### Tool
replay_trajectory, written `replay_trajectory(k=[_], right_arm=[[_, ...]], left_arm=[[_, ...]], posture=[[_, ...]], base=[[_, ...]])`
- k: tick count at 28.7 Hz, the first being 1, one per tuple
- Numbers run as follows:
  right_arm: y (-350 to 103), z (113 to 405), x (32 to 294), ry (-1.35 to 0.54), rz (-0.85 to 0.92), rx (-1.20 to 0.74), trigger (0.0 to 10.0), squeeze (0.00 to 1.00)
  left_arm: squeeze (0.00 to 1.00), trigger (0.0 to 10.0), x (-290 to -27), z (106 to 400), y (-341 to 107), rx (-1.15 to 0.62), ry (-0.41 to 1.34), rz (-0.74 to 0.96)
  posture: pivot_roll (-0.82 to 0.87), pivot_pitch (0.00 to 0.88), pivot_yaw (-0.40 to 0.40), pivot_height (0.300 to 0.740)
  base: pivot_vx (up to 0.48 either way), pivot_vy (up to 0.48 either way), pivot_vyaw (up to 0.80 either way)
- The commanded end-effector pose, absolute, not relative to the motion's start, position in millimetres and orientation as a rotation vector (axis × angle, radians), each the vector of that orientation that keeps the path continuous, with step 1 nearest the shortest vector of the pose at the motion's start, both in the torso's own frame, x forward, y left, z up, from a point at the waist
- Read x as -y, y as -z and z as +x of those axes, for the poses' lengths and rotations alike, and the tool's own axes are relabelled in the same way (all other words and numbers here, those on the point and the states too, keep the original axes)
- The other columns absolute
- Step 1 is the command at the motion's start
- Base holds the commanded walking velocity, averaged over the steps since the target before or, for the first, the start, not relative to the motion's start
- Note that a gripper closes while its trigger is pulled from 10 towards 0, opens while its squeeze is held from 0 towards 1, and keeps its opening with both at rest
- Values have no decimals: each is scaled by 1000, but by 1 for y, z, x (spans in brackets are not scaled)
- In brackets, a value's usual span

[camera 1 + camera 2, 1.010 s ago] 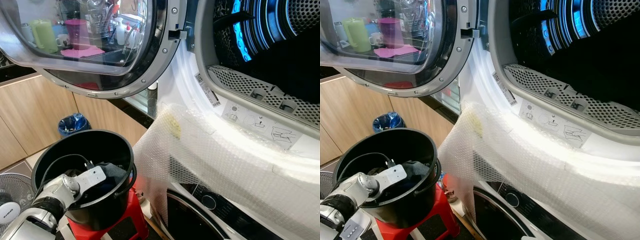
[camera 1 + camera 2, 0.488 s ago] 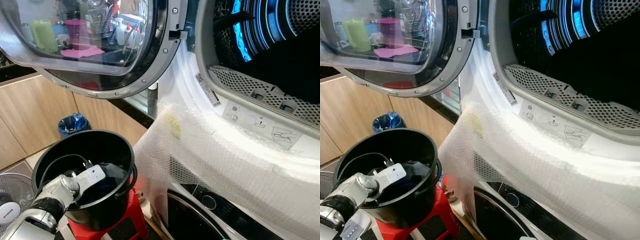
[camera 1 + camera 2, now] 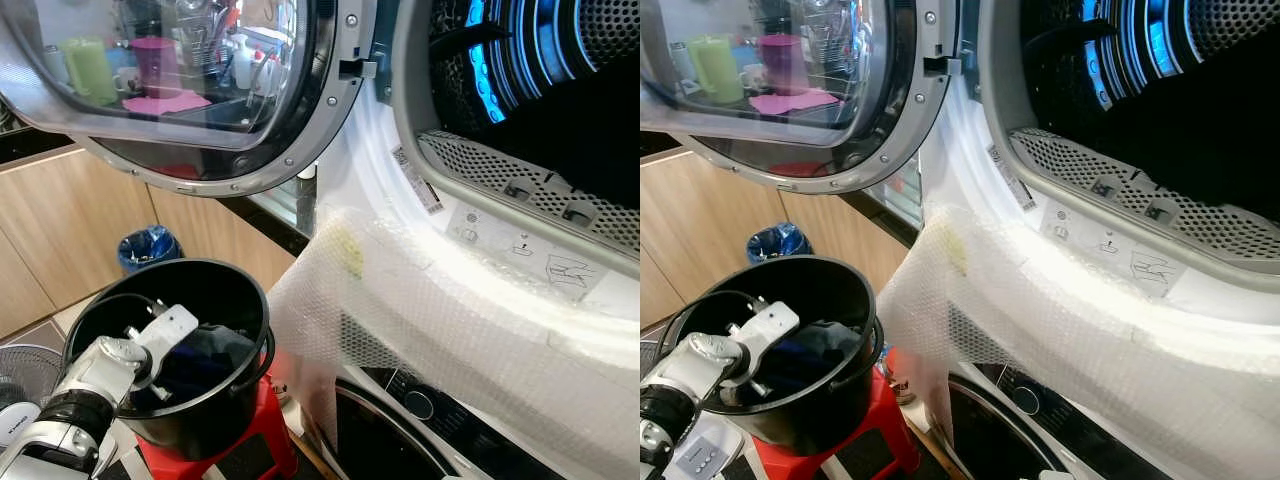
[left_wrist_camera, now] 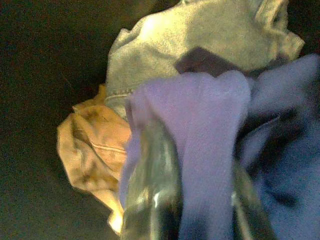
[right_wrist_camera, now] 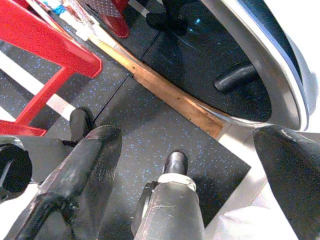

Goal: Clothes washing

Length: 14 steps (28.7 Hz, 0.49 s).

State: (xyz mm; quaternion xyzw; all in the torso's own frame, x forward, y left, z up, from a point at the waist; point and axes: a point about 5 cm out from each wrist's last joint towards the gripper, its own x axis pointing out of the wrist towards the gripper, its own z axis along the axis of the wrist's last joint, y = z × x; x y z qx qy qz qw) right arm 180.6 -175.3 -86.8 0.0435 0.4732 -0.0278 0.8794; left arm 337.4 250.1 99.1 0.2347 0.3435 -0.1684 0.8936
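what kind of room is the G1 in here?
Most likely a home laundry corner off a kitchen. An open dryer drum sits stacked above a second machine, a black bucket of clothes stands on a red stool, and there are wooden cabinets with cups seen through the door glass.

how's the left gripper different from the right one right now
The left gripper reaches down into the black bucket and is closed on the blue garment; the right gripper holds nothing, its fingers spread wide. The left one has clothes before it; the right one hangs low over the dark speckled floor, near the red stool. Both have two long black fingers.
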Motion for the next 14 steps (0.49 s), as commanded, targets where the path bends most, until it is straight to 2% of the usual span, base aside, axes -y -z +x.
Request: replay_trajectory(k=[1, 3, 6, 7, 10, 12, 14], right_arm=[[86, 182, 176, 68, 109, -983, 10000, 0], [86, 183, 176, 69, 111, -979, 10000, 0], [83, 187, 176, 69, 136, -950, 10000, 0], [83, 188, 175, 68, 138, -946, 10000, 0], [81, 191, 174, 53, 152, -927, 10000, 0], [81, 192, 174, 51, 154, -924, 10000, 0], [80, 192, 173, 54, 159, -919, 10000, 0]], left_arm=[[0, 0, -247, 340, -123, -637, 375, 398], [0, 0, -241, 339, -134, -597, 412, 361], [0, 0, -217, 339, -176, -442, 547, 243], [0, 0, -214, 339, -181, -425, 558, 233], [0, 0, -183, 334, -240, -198, 762, 181], [0, 0, -177, 332, -249, -165, 799, 179], [0, 0, -159, 327, -266, -90, 901, 172]], posture=[[218, 86, -73, 740], [218, 86, -73, 740], [231, 85, -79, 740], [231, 85, -79, 740], [244, 80, -80, 740], [246, 79, -81, 740], [247, 78, -80, 740]], base=[[0, 0, 0], [0, 0, 0], [0, 0, 0], [0, 0, 0], [0, 0, 0], [0, 0, 0], [0, 0, 0]])
